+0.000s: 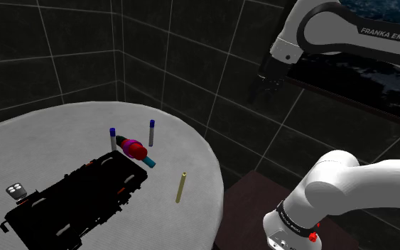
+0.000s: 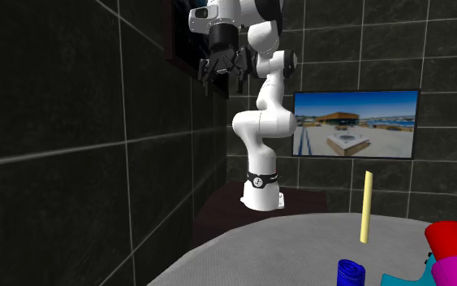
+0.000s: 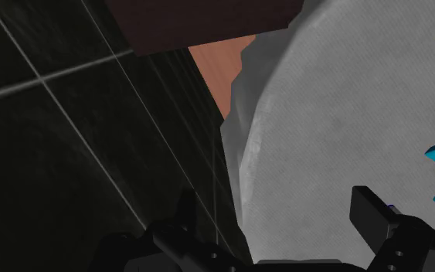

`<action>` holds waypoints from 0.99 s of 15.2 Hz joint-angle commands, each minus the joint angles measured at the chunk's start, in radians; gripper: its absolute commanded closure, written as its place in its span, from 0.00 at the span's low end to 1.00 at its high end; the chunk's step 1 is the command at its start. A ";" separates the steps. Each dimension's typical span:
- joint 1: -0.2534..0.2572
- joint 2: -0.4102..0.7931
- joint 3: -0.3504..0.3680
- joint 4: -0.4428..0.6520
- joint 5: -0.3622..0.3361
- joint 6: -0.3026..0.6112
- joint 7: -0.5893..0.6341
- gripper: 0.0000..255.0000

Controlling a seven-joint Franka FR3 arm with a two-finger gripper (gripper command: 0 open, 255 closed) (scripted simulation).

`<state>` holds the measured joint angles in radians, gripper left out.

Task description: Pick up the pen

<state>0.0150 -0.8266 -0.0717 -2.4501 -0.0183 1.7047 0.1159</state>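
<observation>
Pale-yellow pen (image 1: 181, 186) is standing on end near the round grey table's (image 1: 49, 135) rim as the black gripper (image 1: 266, 91), jaws apart and empty, is hovering high beyond the edge. The approach seems barely begun, calling for a descent around the pen.

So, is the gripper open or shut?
Open: the gripper has its black fingers apart in the wrist view, nothing between them.

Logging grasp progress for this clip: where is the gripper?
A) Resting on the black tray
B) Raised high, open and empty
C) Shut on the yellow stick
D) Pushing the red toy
B: the gripper hangs far above the table, its fingers apart with nothing between them.
</observation>
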 commanded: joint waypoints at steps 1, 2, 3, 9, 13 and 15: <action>0.000 0.000 0.000 0.000 0.000 0.000 0.000 0.00; 0.007 0.027 0.016 0.002 0.010 0.023 0.019 0.00; 0.013 0.055 0.031 0.006 0.019 0.045 0.038 0.00; 0.044 0.244 0.118 0.056 0.062 0.170 0.146 0.00; 0.059 0.384 0.170 0.117 0.074 0.240 0.217 0.00; 0.064 0.456 0.195 0.156 0.075 0.270 0.253 0.00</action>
<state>0.0778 -0.4174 0.1127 -2.3207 0.0574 1.9561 0.3523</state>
